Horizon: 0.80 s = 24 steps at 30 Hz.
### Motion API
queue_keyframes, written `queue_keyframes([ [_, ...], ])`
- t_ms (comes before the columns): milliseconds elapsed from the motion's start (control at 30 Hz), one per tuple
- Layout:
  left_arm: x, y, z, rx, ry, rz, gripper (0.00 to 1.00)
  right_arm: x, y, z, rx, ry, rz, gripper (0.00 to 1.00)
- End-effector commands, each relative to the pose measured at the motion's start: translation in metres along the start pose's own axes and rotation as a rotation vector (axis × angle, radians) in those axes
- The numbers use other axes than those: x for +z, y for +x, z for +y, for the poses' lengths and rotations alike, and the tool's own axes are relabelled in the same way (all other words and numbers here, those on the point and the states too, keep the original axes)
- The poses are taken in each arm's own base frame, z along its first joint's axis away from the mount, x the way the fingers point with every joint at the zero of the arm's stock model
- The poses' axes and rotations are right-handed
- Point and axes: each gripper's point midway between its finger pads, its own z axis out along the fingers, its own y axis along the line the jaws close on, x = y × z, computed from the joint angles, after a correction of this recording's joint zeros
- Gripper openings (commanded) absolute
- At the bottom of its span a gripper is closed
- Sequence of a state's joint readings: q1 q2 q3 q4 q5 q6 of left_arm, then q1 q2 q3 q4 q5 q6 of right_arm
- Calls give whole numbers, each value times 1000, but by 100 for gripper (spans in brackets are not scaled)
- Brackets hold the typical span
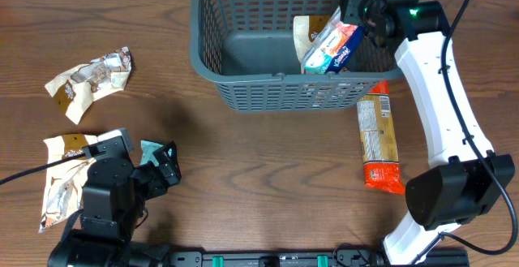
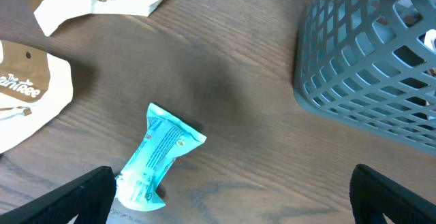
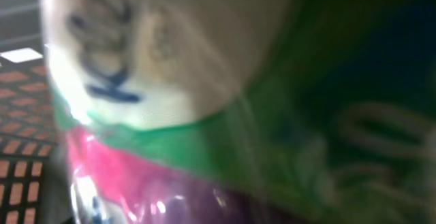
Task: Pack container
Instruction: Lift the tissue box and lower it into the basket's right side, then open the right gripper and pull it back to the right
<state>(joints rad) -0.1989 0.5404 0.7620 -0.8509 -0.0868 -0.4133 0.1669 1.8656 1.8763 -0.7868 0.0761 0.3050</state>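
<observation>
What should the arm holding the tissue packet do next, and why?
Probably open the right pincer and let the tissue packet drop. The packet hangs inside the basket, over its floor, so letting go should pack it.

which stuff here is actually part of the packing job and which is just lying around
In the job: container, white-and-teal packet in the right gripper, tan packet inside it.
Lying about on the table, likely still to pack: orange packet, teal packet, crumpled packet, cream bag.
</observation>
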Motion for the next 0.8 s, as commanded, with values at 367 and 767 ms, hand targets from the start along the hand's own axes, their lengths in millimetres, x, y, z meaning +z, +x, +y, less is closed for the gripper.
queue_keyframes([
  [367,-6,-9,1,11,-7,-32,99,-46,-65,31,23,-137,-182,75],
  [767,-6,-9,1,11,-7,-32,99,-210,-158,-43,191,80,-522,92],
])
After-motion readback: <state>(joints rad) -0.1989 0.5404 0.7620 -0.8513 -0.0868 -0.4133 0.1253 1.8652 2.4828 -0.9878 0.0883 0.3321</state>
